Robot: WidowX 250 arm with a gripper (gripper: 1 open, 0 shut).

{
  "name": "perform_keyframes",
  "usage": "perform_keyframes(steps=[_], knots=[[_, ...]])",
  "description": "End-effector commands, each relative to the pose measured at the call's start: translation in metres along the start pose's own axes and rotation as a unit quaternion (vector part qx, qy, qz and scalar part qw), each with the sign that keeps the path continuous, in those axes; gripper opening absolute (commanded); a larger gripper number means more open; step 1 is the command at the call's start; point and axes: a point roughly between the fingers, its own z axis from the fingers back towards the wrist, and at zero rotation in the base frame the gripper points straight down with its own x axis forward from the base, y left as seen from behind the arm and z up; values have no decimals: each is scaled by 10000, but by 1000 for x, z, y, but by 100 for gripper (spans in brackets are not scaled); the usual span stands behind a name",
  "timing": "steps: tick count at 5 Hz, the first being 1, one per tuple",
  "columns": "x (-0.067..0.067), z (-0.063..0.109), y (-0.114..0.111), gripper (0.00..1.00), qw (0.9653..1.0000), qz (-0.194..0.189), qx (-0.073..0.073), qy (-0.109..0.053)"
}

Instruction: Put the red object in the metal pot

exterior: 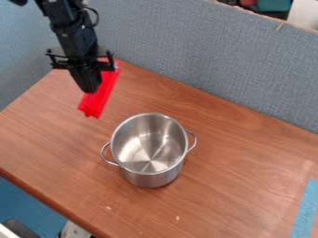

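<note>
The red object (99, 95), a bright red bar, hangs tilted in the air above the left part of the wooden table, off its surface. My gripper (91, 82) is shut on the bar's middle, at the tip of the black arm that comes in from the top left. The metal pot (151, 149) stands upright on the table, lower right of the bar, with nothing inside. The bar's lower end is up and to the left of the pot's rim, apart from it.
The wooden table (236, 177) runs to a front edge at the bottom and out of the frame on the right. A grey-blue partition (211, 56) stands along its back.
</note>
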Motion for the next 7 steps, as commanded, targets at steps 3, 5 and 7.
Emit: perform_keyframes(steps=[3, 5, 7], knots=[[20, 45, -43, 0, 9976, -578, -287, -233], [-13, 20, -54, 0, 9927, -1151, -358, -61], [-29, 21, -69, 0, 9939, 1061, -16, -315]])
